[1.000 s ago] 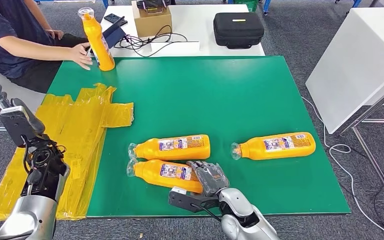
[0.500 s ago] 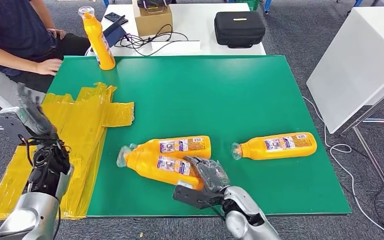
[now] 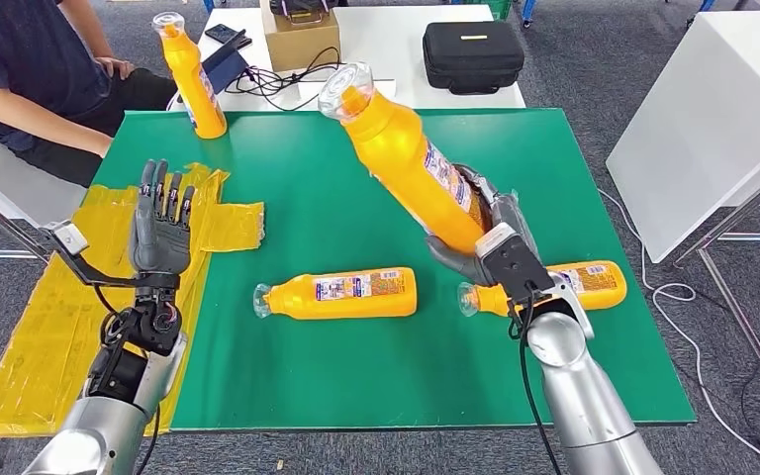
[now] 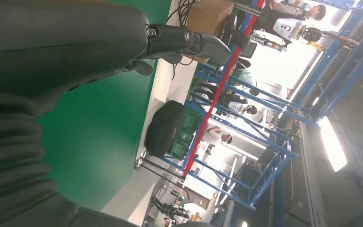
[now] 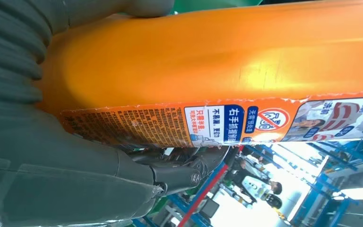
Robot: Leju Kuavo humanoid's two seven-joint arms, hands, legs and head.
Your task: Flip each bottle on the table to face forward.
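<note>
At centre right of the head view the right hand [image 3: 483, 236] grips the base of a tilted orange bottle [image 3: 406, 158], cap toward the upper centre, raised over the green desk [image 3: 356, 198]. Held so low, the bottle could lever out and drop onto the lying bottle [image 3: 341, 293] or the one behind the wrist [image 3: 594, 282]. The right wrist view shows fingers under the label, seemingly firm. The left hand [image 3: 161, 230] hovers spread, holding nothing.
</note>
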